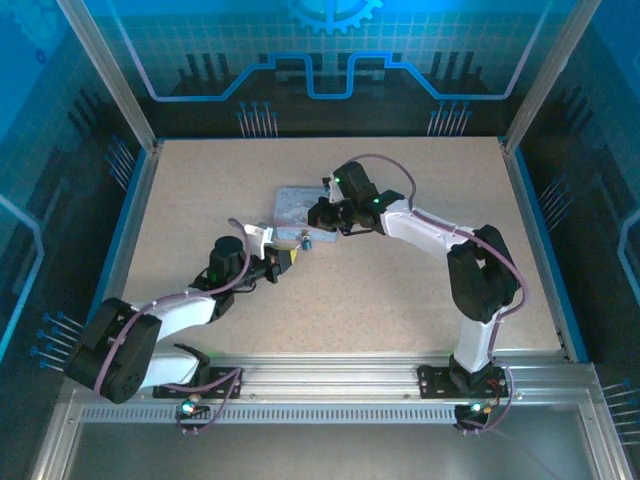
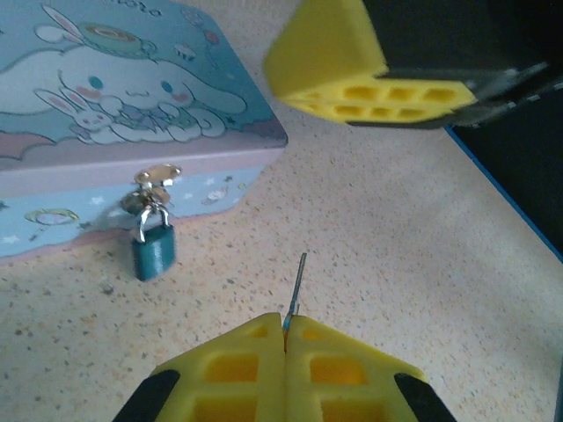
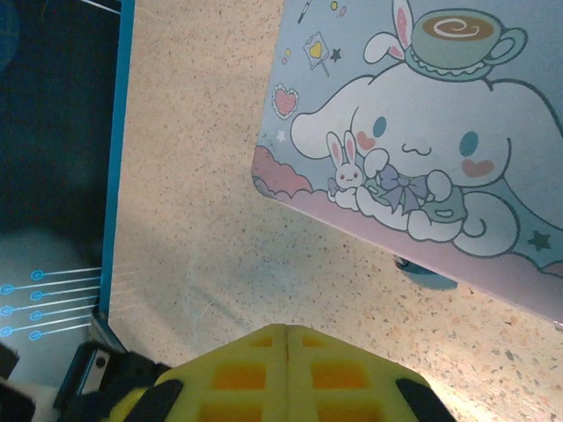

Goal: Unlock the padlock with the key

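The left gripper [image 2: 286, 327] is clenched, its yellow fingers pressed together on the key [image 2: 299, 280], a thin dark sliver that sticks out from between the tips and tilts slightly to one side. The padlock [image 2: 155, 249], small and dark blue, hangs by its shackle from the metal hasp [image 2: 155, 180] on the front wall of the cartoon tin [image 2: 123, 97], its body low against that wall near the speckled desk [image 2: 396, 264]. In the left wrist view, the key tip is apart from the padlock and to its right, with bare desk between them. The right gripper [image 3: 286, 334] is also clenched, its yellow fingers meeting with nothing between them, and it hangs just off the tin's edge. In the right wrist view, a bit of the blue padlock peeks out from under the tin's rim. From above, the two grippers are near each other beside the tin, with the padlock between them.
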Available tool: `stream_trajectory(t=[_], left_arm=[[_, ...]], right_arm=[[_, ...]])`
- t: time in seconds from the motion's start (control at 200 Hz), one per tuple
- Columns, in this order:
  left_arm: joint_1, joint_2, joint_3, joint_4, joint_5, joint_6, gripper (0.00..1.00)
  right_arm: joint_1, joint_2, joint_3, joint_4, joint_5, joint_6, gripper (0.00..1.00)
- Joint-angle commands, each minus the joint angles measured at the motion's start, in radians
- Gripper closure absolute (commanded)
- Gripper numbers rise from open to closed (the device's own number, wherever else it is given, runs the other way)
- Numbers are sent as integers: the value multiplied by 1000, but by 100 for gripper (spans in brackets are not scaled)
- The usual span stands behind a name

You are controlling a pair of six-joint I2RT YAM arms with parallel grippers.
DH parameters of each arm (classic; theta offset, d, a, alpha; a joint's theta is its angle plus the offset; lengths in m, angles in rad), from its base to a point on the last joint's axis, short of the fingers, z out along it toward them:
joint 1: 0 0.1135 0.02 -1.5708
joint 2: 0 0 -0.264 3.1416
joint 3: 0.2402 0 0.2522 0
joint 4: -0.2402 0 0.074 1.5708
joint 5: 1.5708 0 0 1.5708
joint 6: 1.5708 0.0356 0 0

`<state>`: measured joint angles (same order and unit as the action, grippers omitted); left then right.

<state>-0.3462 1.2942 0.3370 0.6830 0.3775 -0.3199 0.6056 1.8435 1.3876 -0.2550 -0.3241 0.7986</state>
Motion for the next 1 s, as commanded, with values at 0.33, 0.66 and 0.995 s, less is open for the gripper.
stream_trajectory(t=[0.33,0.66,0.995], left_arm=[[13,-339,-41,-335,-93,71,100],[12,-519,-55,-469,-78,66,100],[12,-512,-64,-442,-55,63,100]], right_arm=[[245,103,110,-215,677,-110,59],[318,303,221,-200,890,-35,50],[303,400,307,-195,941,-31,49]])
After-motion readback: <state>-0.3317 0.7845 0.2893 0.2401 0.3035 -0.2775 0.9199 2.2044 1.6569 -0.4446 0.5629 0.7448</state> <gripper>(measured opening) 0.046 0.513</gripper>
